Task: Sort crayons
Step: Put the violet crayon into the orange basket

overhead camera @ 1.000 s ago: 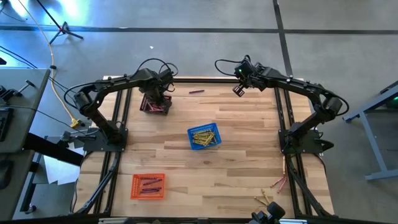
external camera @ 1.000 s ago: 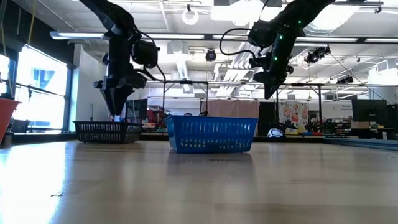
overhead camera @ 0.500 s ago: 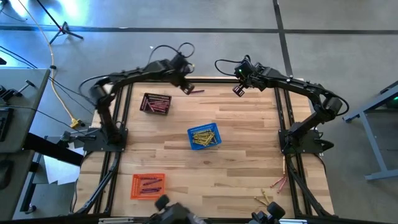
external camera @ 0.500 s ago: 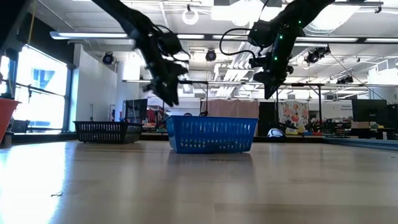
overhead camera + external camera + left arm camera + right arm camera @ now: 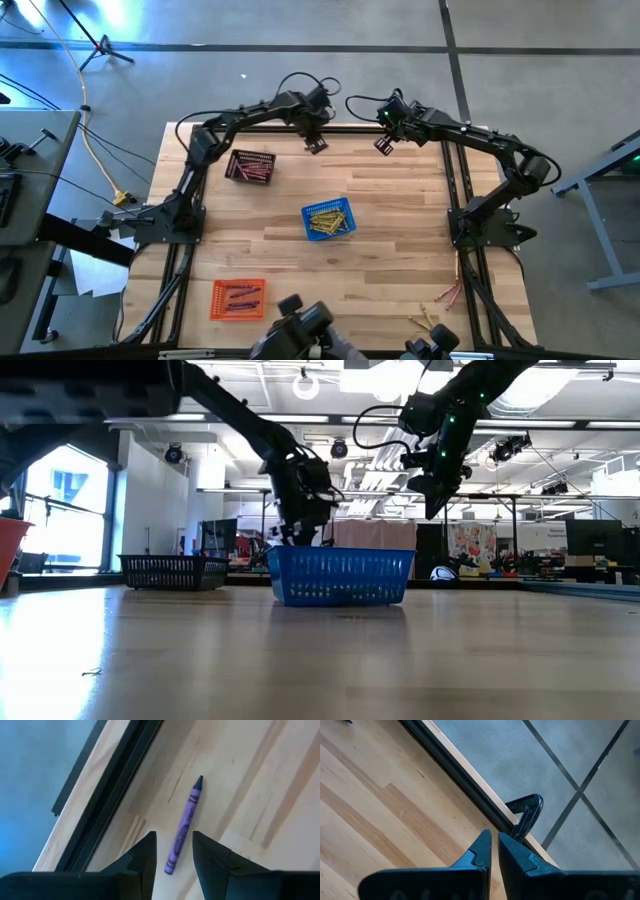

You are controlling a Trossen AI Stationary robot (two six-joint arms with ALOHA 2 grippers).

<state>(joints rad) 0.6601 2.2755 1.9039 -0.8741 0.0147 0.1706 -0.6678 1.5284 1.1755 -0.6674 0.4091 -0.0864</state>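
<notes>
A purple crayon (image 5: 186, 822) lies flat on the wood close to the table's far edge. My left gripper (image 5: 173, 841) hangs over it, pointing down, open, one finger on each side of the crayon's blunt end; I see no touch. In the high view that gripper (image 5: 316, 146) hides the crayon. My right gripper (image 5: 383, 146) stays shut in the air above the far edge, right of centre, with nothing in it. Yellow crayons fill the blue basket (image 5: 328, 220), and reddish ones lie in the black basket (image 5: 250, 166).
An orange basket (image 5: 238, 298) holding crayons stands at the near left. A few loose crayons (image 5: 430, 318) lie off the near right corner beside the frame. A black rail (image 5: 107, 795) runs along the far edge just beyond the left gripper.
My left gripper has swung from above the black basket toward the table's right along the far edge, sinking a little and rolling at the wrist. It now hangs over the purple crayon. The crayon and the baskets have stayed in place.
</notes>
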